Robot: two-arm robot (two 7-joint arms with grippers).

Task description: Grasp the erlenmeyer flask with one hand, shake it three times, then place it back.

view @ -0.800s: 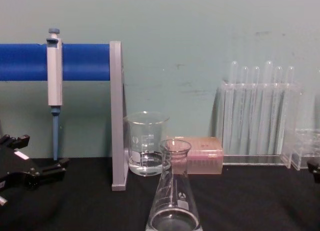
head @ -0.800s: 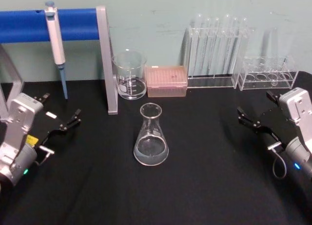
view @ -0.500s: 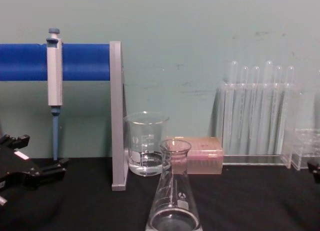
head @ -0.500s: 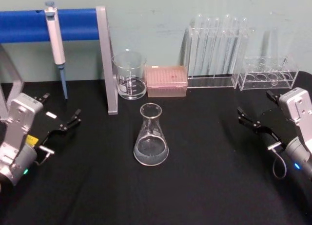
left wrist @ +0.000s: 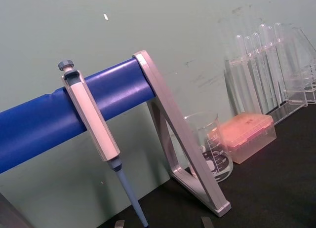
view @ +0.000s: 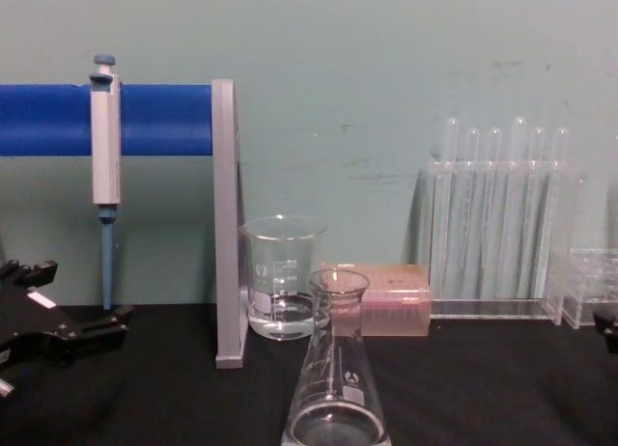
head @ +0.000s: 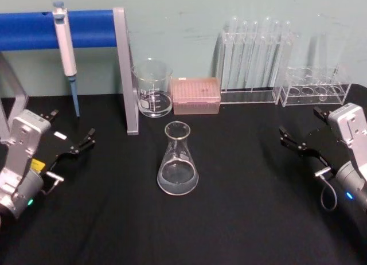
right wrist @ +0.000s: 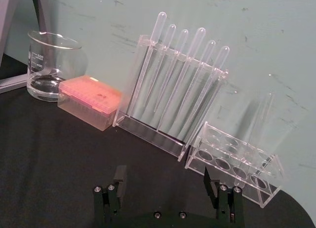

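**Flask stands free, both grippers wide open**

Picture a clock lying flat on the black table [head: 241,219], with the erlenmeyer flask [head: 178,167] in its middle and 6 o'clock pointing back at the robot.

You have the flask closest to you. It stands upright on its wide bottom, and nothing touches it. In the chest view it is low in the middle [view: 336,388], in front of the other glass.

At 9 o'clock you see the left gripper [head: 71,126]. It hangs just over the table, well apart from the flask. Its two black fingers are spread wide and hold nothing.

At 3 o'clock you see the right gripper [head: 299,121], also well apart from the flask. Its fingers are spread wide too, with nothing between them, as the right wrist view shows [right wrist: 163,181].

Farther back, at 11 o'clock, a round beaker [head: 152,88] stands with a little clear water in it. A pink box [head: 196,96] sits just beside it at 12 o'clock.

At 1 o'clock a tall rack [head: 252,93] holds thin clear tubes near the wall. A small rack [head: 315,90] stands beside it at 2 o'clock.

Between 10 and 11 o'clock, a pipette [head: 65,41] hangs from a blue bar [head: 28,28]. A grey post [head: 125,70] holds up the bar, just beside the beaker.
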